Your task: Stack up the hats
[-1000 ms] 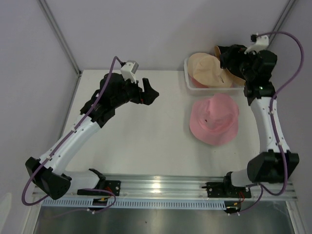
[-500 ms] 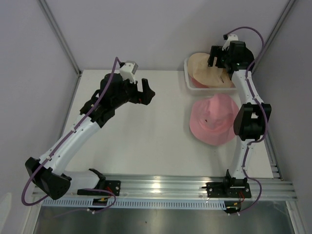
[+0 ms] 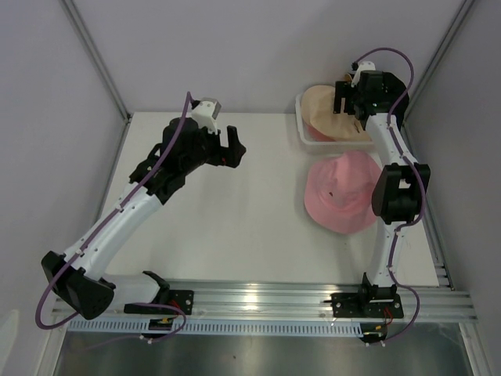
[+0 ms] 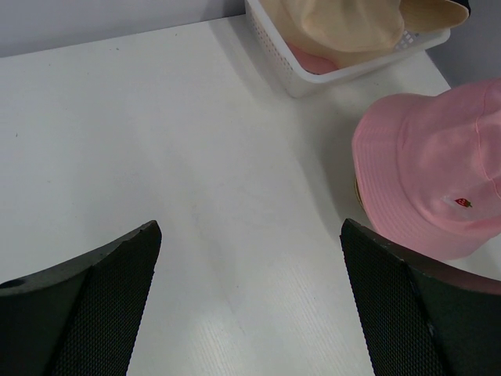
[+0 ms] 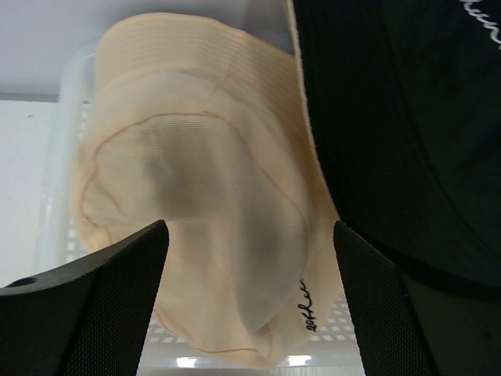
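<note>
A pink hat (image 3: pixel 343 192) lies crown up on the table at the right, also in the left wrist view (image 4: pixel 427 180). A beige hat (image 3: pixel 327 113) lies in the plastic bin (image 3: pixel 304 135) at the back right, with a black hat (image 5: pixel 399 117) with white lettering beside it and a bit of a second pink hat (image 4: pixel 313 61) under it. My right gripper (image 3: pixel 344 95) hovers open over the beige hat (image 5: pixel 211 204), holding nothing. My left gripper (image 3: pixel 232 147) is open and empty above the bare table, left of the hats.
The bin's white perforated wall (image 5: pixel 59 157) is at the left of the right wrist view. Grey walls stand close behind the bin and along the table's right side. The right arm's links (image 3: pixel 399 192) stretch over the pink hat's right side.
The right arm has come down, bringing its gripper a little to the left over the bin. The left gripper has drifted slightly left.
</note>
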You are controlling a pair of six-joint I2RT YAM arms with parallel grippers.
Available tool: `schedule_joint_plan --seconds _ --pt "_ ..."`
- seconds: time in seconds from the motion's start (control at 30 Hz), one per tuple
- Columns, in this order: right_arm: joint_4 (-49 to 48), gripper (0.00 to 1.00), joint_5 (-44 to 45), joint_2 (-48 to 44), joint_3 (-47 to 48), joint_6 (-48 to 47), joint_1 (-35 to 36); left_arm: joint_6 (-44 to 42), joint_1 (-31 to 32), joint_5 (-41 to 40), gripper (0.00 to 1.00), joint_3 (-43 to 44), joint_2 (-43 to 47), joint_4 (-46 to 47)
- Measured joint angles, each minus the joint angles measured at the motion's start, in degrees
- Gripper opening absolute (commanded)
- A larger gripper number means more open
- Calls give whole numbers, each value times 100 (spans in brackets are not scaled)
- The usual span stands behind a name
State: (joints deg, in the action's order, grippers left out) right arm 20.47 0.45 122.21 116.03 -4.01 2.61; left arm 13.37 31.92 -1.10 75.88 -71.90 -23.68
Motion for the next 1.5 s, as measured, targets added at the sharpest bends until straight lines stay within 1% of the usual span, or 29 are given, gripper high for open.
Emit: schedule_joint_plan --seconds 0.03,0.17,0.27,0.3,0.37,0.4,0.47,0.5,0.67,0.83,1.1,1.23,1.3,1.5 --pt "0 88 116 4 -2 -50 -9 -2 0 -13 99 0 0 -2" --pt "-2 78 225 28 -22 -98 -87 -37 0 -24 99 24 -26 -9" --pt "-59 65 166 114 -20 -79 -155 -42 0 -26 100 144 -122 -42" --pt "-72 52 131 155 -20 -61 -188 -44 0 -26 100 184 -153 -55" --pt "-90 37 -15 260 -20 -48 -264 -46 0 -28 100 229 -184 -72" --pt "-98 18 -87 299 -20 -24 -297 -50 0 -33 100 238 -184 -83" --pt "-107 4 -199 350 -20 24 -334 -59 0 -52 99 254 -184 -96" --pt "-105 0 -254 358 -20 55 -350 -63 0 -61 99 260 -184 -96" --pt "-155 0 -529 330 -15 153 -380 -103 0 -87 100 273 -184 -101" --pt "-92 0 -1060 157 162 402 -369 -101 0 -83 100 280 -184 -105" --pt "59 0 -1910 -203 1368 1368 -369 -98 0 -90 100 282 -151 -184" --pt "315 0 -1908 -909 1414 1943 -372 -83 0 -85 99 310 -118 -245" --pt "448 0 -1801 -1408 1248 2253 -369 -66 0 -68 99 313 -94 -249" --pt "627 0 -1690 -3445 -293 3091 -385 61 0 35 99 313 -7 -260"
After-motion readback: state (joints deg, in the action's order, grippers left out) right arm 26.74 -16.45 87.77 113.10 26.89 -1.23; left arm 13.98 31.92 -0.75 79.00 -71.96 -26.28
